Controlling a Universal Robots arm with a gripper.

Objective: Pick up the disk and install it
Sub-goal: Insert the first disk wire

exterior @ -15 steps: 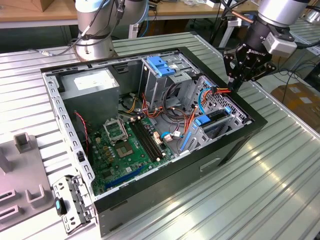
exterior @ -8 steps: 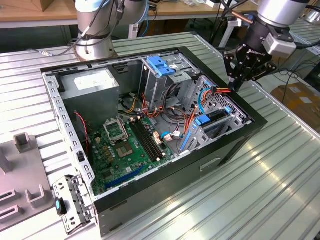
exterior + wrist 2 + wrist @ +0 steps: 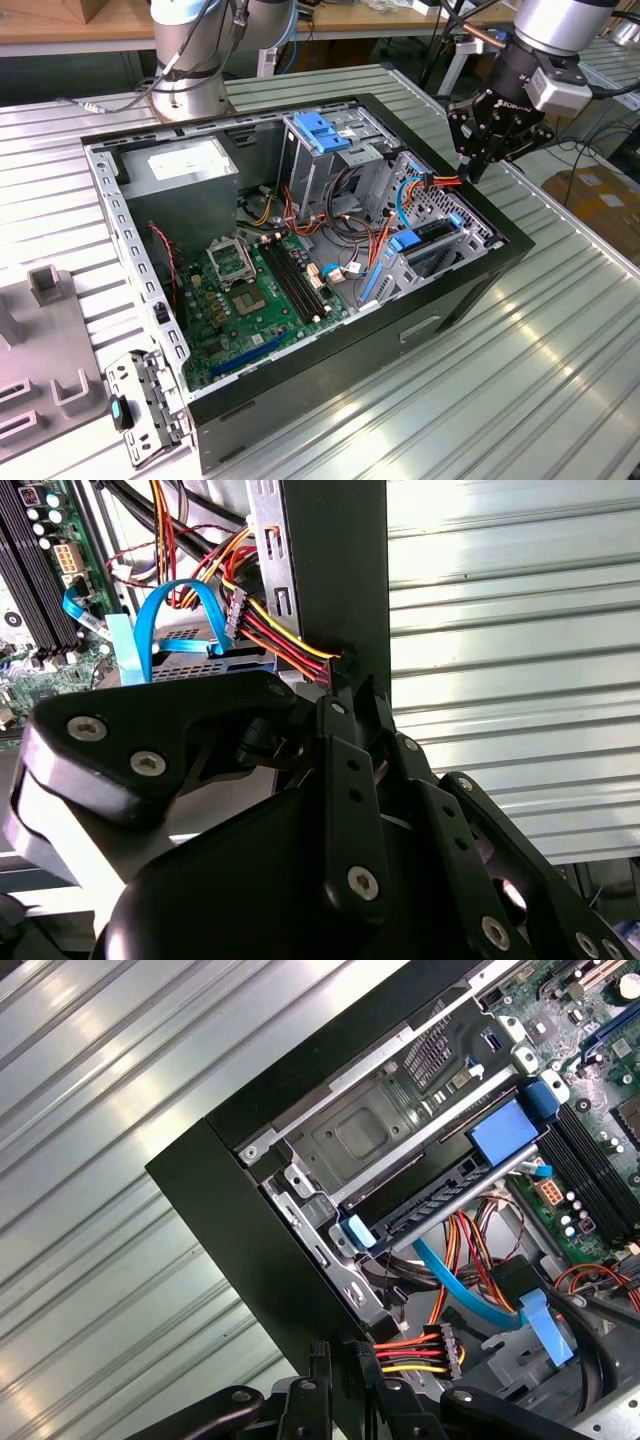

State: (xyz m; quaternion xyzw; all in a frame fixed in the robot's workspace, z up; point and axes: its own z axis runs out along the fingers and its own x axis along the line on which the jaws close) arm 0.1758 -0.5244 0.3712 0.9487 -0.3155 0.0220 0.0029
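Within the computer case (image 3: 330, 372), corner bay, the disk (image 3: 440, 1190) appears seated; the gripper (image 3: 478, 166), fingers slightly apart, hovers just beside, carrying nothing.

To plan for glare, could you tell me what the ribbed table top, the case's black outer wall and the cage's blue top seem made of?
Table top: apparently bare aluminium-like metal, satin; its ribs throw bright streaked reflections. Outer wall: probably painted sheet metal, satin black, with a dull sheen; it could be plastic. Blue top: likely moulded plastic, going by its even colour and soft sheen.
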